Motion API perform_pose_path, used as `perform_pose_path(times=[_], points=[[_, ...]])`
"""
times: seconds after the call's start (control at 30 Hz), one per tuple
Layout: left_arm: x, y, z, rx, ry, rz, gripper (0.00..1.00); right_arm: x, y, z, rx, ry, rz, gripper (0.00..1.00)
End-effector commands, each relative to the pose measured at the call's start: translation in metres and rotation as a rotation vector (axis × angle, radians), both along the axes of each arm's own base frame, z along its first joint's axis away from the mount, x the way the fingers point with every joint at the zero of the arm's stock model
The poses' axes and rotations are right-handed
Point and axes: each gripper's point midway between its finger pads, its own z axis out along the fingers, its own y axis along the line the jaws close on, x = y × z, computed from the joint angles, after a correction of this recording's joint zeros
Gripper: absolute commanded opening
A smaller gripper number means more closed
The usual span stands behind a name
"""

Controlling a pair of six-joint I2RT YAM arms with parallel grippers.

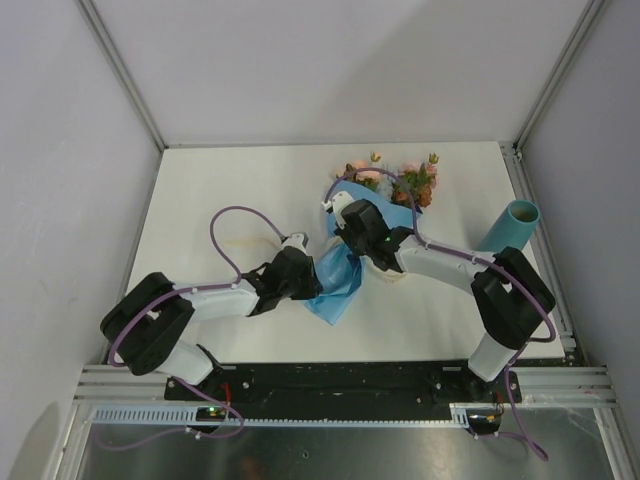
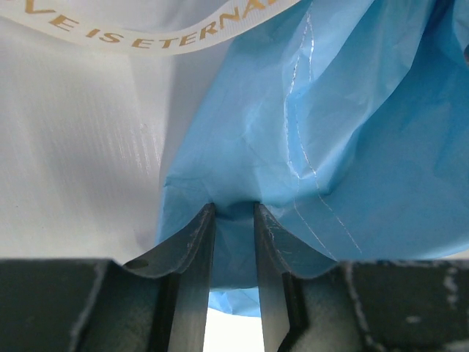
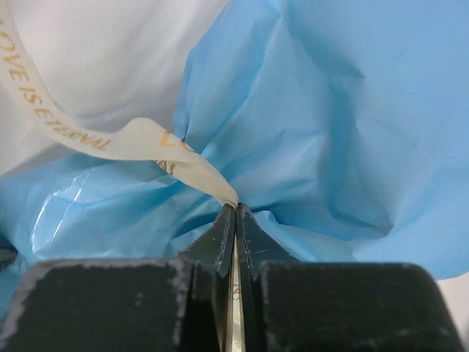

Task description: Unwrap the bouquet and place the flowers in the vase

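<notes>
The cone-shaped bouquet in crinkled light-blue paper lies on the white surface, flower heads toward the far edge, well apart from the tall teal tube vase. The right claw is pressed together on the cream printed ribbon. The left claw appears to pinch a paper fold. A pull could slip the thin ribbon free, tighten its knot, or tear the paper.

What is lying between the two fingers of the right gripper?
The cream ribbon of the bouquet; the right gripper is shut on it, seen in the right wrist view.
</notes>
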Motion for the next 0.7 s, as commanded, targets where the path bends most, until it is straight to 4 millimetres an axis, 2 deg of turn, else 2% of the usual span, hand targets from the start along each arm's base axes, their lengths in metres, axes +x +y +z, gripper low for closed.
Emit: perform_pose_path(times=[0.0,0.2,0.43,0.67], points=[[0.0,0.0,-0.001,0.004,0.007,0.026,0.33,0.024,-0.004,0.048,-0.002,-0.213,-0.111,0.01],[-0.003,-0.001,-0.006,0.011,0.022,0.033,0.32,0.033,-0.01,0.079,-0.005,-0.379,-0.199,0.01],[-0.004,-0.005,-0.006,0.013,0.025,0.026,0.32,0.031,-0.017,0.098,-0.014,-0.514,-0.249,0.01],[-0.004,-0.009,-0.004,0.015,0.022,0.024,0.32,0.029,-0.022,0.128,0.04,-0.588,-0.272,0.02]])
